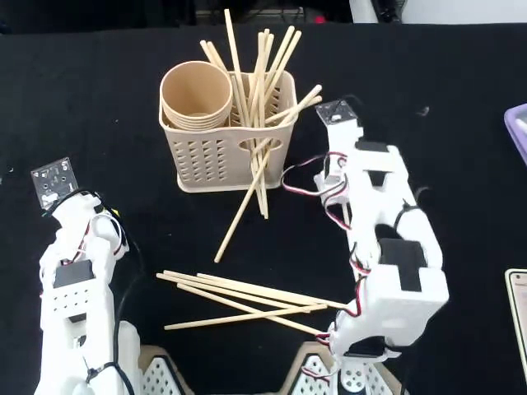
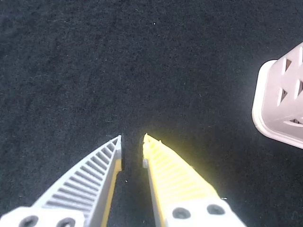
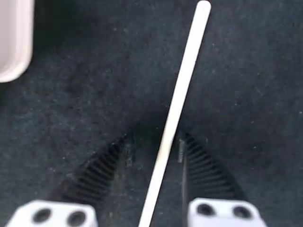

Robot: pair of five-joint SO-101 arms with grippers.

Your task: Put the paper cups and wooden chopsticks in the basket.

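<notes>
- Right claw (image 3: 154, 139), jaws apart, straddles one chopstick (image 3: 184, 80) lying beside the basket (image 3: 14, 42); one chopstick end is cut off.
- Left claw (image 2: 131, 137): jaws narrowly parted, empty.

What sits outside the job on my worktop

I see the black worktop (image 1: 90, 107), a purple rim (image 1: 518, 130) cut off at its right edge, and lower along that edge a pale flat thing (image 1: 519, 317) with a dark border.

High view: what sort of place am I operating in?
Probably a robot test bench: a black cloth-covered table, two white arms fixed at its near edge, and a basket of paper cups and chopsticks staged as props.
</notes>
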